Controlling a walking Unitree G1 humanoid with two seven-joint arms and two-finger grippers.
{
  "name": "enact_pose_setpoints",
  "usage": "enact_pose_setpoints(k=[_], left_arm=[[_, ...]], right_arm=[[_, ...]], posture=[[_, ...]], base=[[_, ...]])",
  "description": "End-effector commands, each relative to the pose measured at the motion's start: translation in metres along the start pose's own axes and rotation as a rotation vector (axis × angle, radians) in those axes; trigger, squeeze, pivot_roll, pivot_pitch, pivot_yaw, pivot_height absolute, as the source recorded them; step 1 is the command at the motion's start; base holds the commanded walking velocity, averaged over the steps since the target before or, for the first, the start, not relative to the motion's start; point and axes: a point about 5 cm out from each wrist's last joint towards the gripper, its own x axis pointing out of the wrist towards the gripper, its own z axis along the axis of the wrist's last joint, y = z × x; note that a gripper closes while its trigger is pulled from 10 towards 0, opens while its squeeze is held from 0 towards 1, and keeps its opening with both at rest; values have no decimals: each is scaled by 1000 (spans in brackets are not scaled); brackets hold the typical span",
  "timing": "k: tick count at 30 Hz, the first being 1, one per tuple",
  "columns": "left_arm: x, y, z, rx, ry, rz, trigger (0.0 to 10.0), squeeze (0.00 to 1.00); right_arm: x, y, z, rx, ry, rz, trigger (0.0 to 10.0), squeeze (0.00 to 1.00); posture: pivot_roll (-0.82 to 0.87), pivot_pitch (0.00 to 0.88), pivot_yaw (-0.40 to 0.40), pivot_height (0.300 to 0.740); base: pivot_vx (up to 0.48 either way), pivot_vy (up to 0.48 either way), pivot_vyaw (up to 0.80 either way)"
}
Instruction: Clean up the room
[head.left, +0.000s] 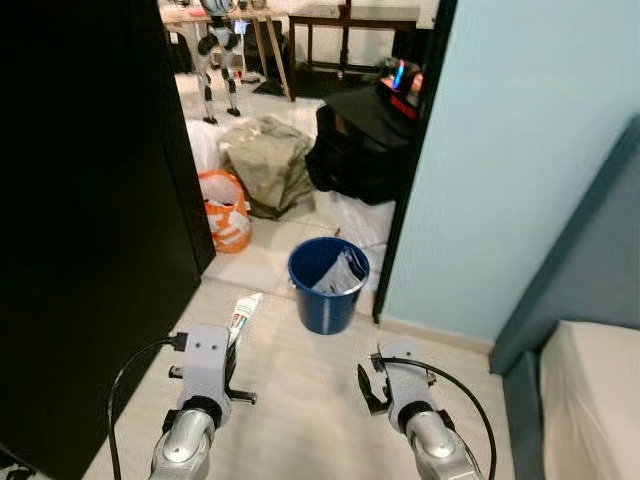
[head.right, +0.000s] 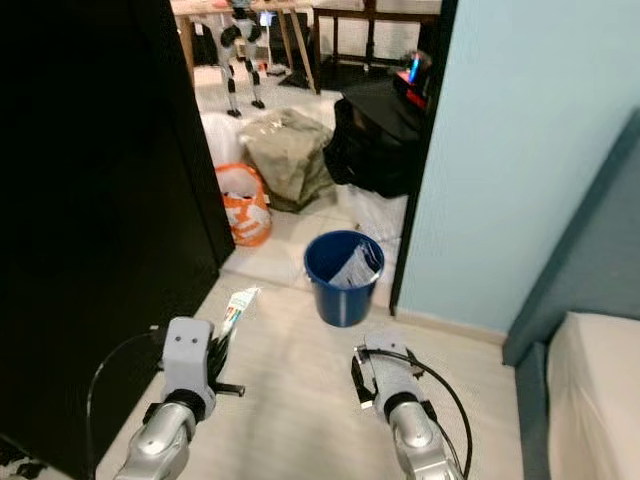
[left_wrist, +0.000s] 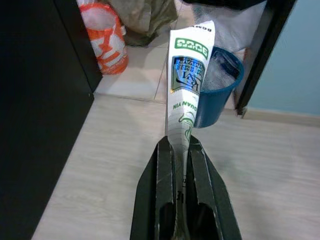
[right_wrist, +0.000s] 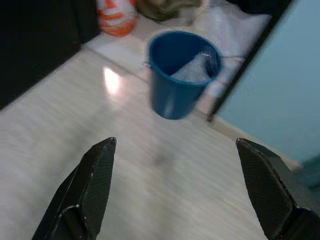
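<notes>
Your left claw (left_wrist: 181, 165) is clamped on the flattened wrapper (left_wrist: 186, 85), whose long axis runs straight out past its fingertips. The blue bucket (head.left: 327, 285) stands ahead of that claw and slightly toward your right claw (right_wrist: 175, 190), which hovers with its fingers spread wide, empty. Left arm should deliver, in my judgement.

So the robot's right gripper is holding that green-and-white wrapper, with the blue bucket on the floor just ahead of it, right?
Not quite: the left gripper holds the green-and-white wrapper, as the left wrist view shows. The right gripper is open. The blue bucket does stand on the floor just ahead.
</notes>
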Motion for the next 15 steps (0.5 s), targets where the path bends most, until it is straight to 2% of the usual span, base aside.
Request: enact_pose_setpoints(k=[1, 15], left_arm=[[-2, 0, -3, -9, 15, 4, 10000, 0], [-2, 0, -3, -9, 17, 2, 10000, 0]], right_arm=[[-3, 0, -5, -5, 17, 5, 10000, 0], [-3, 0, -6, -2, 17, 2, 10000, 0]], posture=[[1, 121, -6, 740], [2, 121, -5, 740]], base=[[337, 0, 0], [335, 0, 0]])
